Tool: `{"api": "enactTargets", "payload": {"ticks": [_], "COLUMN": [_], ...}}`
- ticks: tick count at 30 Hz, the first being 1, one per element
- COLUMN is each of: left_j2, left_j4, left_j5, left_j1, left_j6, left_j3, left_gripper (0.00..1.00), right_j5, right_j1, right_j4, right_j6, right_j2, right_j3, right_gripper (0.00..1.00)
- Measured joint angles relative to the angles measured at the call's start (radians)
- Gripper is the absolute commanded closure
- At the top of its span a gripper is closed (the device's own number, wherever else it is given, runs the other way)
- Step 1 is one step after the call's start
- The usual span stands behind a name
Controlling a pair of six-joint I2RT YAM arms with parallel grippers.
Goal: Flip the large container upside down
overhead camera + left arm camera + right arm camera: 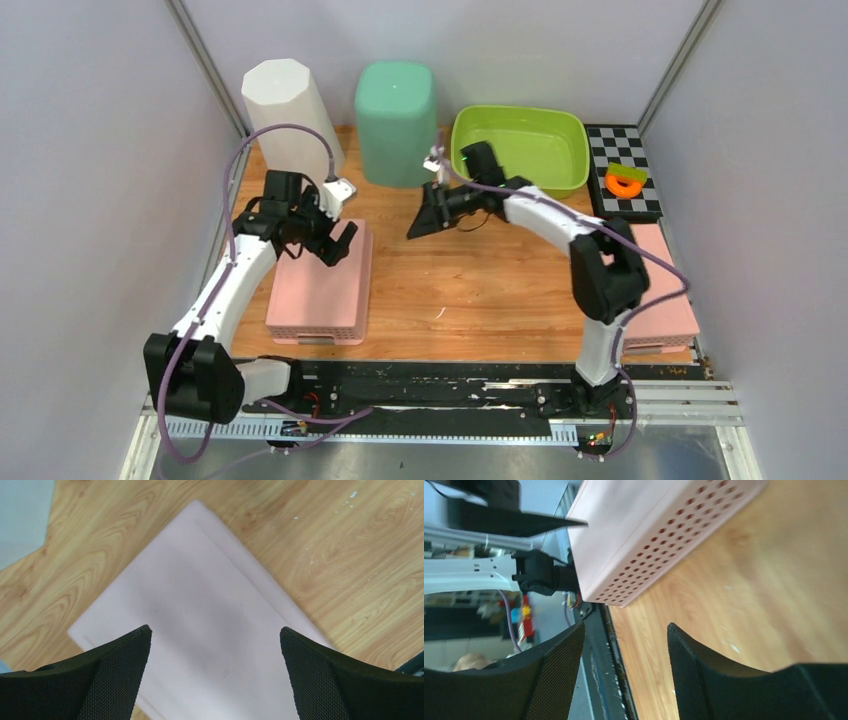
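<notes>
- The wooden table (480,300) is closed in by pale walls on the left, the back and the right. Its middle is the only wide free floor. The near edge ends at a black rail where both arm bases are bolted.
- The large teal container (395,125) stands at the back centre with a closed face upward. Its opening does not show, and its foot is partly covered by the right wrist.
- A white container (290,115) stands near it in the back left corner, close to the wall.
- A lime basin (530,150) sits open side up at the back right. Its left rim is hidden behind the right arm.
- A pink perforated tray (320,290) lies on the left side of the table. A second pink tray (665,310) lies at the right edge, partly hidden by the right arm.
- The left gripper (215,630) hangs above the left tray with the fingers wide apart and nothing between them.
- The right gripper (425,220) is just beside the teal container, well above the table and to its front right. In the wrist view its fingers (549,680) stand apart and hold nothing. The left part of that view is blurred and hard to read.
- A checkerboard (610,145) lies in the back right corner, with a small orange ring (625,185) on it.
</notes>
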State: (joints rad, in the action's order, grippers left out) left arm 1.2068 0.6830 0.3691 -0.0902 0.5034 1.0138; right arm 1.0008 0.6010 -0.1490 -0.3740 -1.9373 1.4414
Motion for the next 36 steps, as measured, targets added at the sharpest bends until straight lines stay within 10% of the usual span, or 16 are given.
{"api": "enactTargets", "payload": {"ticks": [9, 36], "left_j2": [0.097, 0.264], "left_j4": [0.000, -0.114], "left_j5": [-0.136, -0.354], "left_j1": [-0.180, -0.233], "left_j6": [-0.052, -0.113], "left_j3": [0.001, 0.048], "left_gripper": [0.00, 0.00], "right_j5": [0.003, 0.021], "right_j1": [-0.262, -0.275], "right_j4": [-0.058, -0.025], "right_j6": [0.160, 0.202], "right_j2": [0.285, 0.301], "right_j3": [-0.212, -0.304], "right_gripper": [0.32, 0.31]}}
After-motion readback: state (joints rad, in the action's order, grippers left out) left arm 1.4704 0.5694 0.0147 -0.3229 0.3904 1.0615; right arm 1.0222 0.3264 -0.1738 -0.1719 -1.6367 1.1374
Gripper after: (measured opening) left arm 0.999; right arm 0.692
